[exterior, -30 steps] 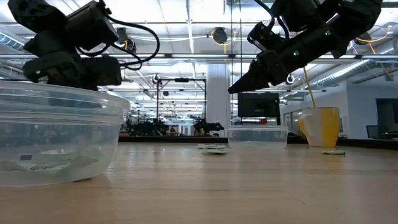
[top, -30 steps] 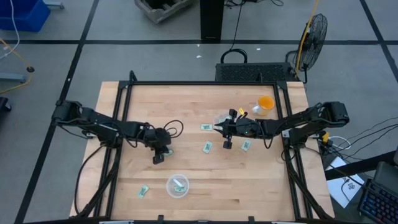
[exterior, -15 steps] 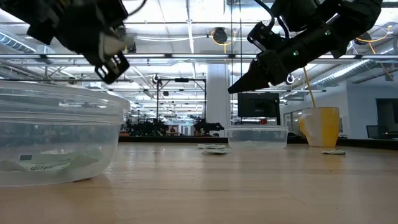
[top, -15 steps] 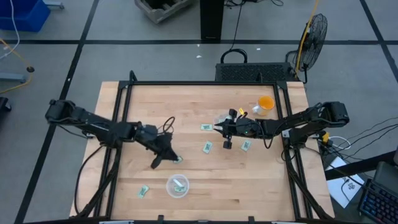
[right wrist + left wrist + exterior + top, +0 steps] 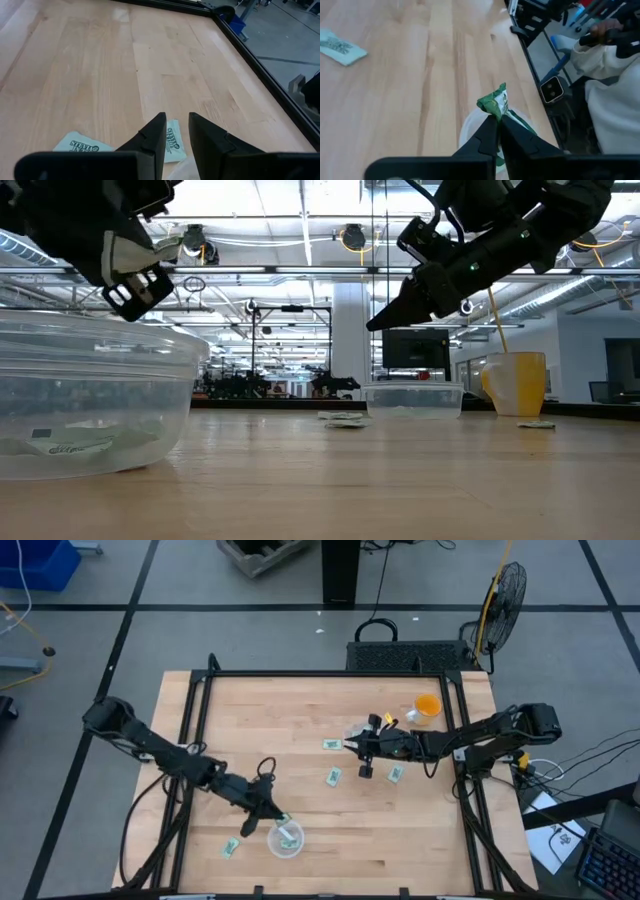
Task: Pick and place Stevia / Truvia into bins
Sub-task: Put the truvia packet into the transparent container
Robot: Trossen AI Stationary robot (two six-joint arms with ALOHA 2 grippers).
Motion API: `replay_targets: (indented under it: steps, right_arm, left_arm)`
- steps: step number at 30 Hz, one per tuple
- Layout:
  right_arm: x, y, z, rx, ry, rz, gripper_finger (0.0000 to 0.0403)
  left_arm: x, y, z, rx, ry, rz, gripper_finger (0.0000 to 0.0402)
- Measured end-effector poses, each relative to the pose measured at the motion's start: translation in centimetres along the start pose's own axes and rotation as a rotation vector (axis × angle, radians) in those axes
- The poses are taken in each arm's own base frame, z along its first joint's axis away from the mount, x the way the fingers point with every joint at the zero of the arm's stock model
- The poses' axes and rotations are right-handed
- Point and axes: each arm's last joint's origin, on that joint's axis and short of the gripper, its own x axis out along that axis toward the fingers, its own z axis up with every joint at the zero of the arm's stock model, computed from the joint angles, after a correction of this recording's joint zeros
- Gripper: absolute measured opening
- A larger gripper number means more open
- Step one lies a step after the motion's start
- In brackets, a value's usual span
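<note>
Sachet [image 5: 494,103], green and white and crumpled, pinched between the closed fingertips of the left gripper [image 5: 495,120], held just above the near bowl [image 5: 286,839]. That clear bowl sits near the front edge of the table [image 5: 400,830] and already holds at least one sachet [image 5: 70,445] lying flat on its bottom. One loose sachet [image 5: 231,847] lies on the wood just left of this bowl.

Far bowl [image 5: 359,730] stands past the table's middle, near the orange cup [image 5: 427,707]. Three more sachets lie flat around the centre: one [image 5: 331,745] beside the far bowl, one [image 5: 333,776] nearer the front, one [image 5: 394,774] to the right.

Right gripper [image 5: 365,758] hovers over the centre group, fingers slightly apart and holding nothing; its wrist view shows two sachets [image 5: 172,146] on the wood just beyond the fingertips.

A person's light sleeve [image 5: 615,100] shows beyond the table edge.
</note>
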Motion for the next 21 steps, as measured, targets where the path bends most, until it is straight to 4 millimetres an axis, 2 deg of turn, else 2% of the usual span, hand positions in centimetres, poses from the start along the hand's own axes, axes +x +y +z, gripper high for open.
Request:
replay_targets:
  steps: [6, 11, 21]
  right_arm:
    - [0.1, -0.4, -0.1, 0.010, 0.004, -0.014, 0.0075]
    - [0.2, -0.7, -0.1, 0.015, 0.007, -0.024, 0.0075]
    - [0.2, -0.7, -0.1, 0.016, 0.007, -0.024, 0.0075]
  left_arm:
    - [1.8, -1.2, 0.2, 0.000, 0.048, 0.009, 0.0052]
    - [3.5, -2.1, 0.2, 0.003, 0.167, 0.039, 0.0055]
    - [6.2, -2.4, 0.2, -0.029, 0.316, 0.141, 0.0056]
